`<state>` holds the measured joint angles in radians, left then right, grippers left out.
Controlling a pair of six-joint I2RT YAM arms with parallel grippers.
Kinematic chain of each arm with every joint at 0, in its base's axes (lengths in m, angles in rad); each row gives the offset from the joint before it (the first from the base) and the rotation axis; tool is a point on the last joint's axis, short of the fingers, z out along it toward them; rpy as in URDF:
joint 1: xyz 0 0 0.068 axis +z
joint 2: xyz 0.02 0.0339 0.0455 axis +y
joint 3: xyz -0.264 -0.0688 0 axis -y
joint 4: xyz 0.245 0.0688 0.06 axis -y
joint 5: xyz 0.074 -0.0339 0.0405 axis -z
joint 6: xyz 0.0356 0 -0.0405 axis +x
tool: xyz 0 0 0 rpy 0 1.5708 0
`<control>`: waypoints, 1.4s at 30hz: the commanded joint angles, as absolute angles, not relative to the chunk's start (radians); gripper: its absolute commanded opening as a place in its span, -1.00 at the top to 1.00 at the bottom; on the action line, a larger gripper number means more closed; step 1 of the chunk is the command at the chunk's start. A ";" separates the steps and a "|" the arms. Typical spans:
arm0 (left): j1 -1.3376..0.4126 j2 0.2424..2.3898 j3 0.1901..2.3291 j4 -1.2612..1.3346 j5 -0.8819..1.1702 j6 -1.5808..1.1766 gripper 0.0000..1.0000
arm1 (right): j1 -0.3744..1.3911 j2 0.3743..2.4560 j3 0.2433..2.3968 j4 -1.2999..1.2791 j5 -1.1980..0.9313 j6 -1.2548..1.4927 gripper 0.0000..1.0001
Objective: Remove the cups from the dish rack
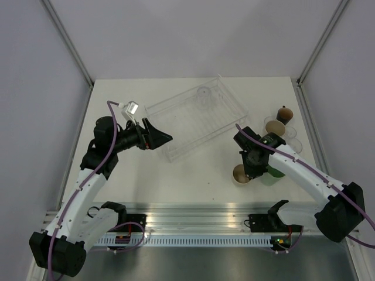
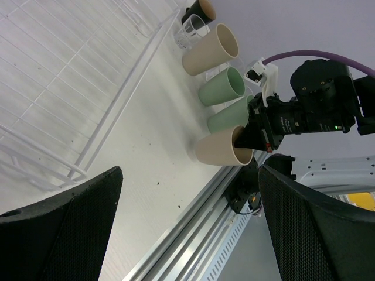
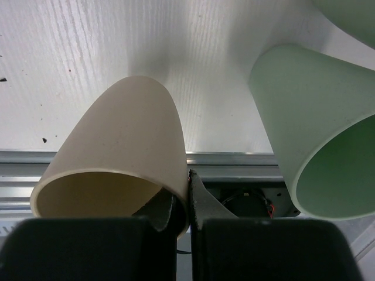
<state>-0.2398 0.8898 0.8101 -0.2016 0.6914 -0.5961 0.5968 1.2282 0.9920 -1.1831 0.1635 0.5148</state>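
I read this as the set-down step. The right gripper is clamped on the rim of the held beige cup, one finger inside the mouth and one outside, pinching the wall. From the left wrist view the cup's base looks to be down on the surface. Next I'd part the jaws just enough to free the wall, then draw straight up so the inner finger doesn't drag the cup over. Just beside the gripper, clear of my cup, stands the nearest mint green cup. Beyond it the row runs on: second mint green cup, other beige cup, a clear cup, the dark brown cup. Well off from this gripper, toward the other arm, sits the dish rack. A faint round shape in its far corner may be one more clear cup, though I can't tell. The left gripper hangs wide open and empty beside the rack's side rail.
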 commanded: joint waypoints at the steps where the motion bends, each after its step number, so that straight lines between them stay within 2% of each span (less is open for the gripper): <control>1: -0.238 0.890 0.798 -0.206 0.719 -0.554 -0.99 | 0.589 1.227 0.966 -1.190 0.189 0.514 0.99; 11: -0.238 0.907 0.798 -0.207 0.726 -0.549 -0.99 | 0.561 1.250 0.931 -1.151 0.183 0.517 0.96; 19: -0.238 0.904 0.788 -0.209 0.721 -0.543 -0.99 | 0.549 1.267 0.922 -1.124 0.192 0.515 0.81; 22: -0.239 0.904 0.788 -0.207 0.716 -0.541 -0.99 | 0.546 1.255 0.928 -1.129 0.201 0.520 0.66; 23: -0.238 0.905 0.787 -0.209 0.718 -0.540 -0.99 | 0.545 1.246 0.934 -1.134 0.206 0.523 0.51; 29: -0.238 0.907 0.788 -0.209 0.719 -0.540 -0.99 | 0.541 1.213 0.946 -1.146 0.215 0.531 0.24; 34: -0.238 0.899 0.788 -0.209 0.733 -0.546 -0.97 | 0.540 1.161 1.034 -1.183 0.225 0.546 0.12; 37: -0.241 0.910 0.788 -0.203 0.732 -0.551 -0.98 | 0.541 1.117 1.170 -1.183 0.221 0.543 0.10; 42: -0.242 0.997 0.830 -0.094 0.692 -0.591 -0.99 | 0.541 1.101 1.235 -1.040 0.109 0.485 0.07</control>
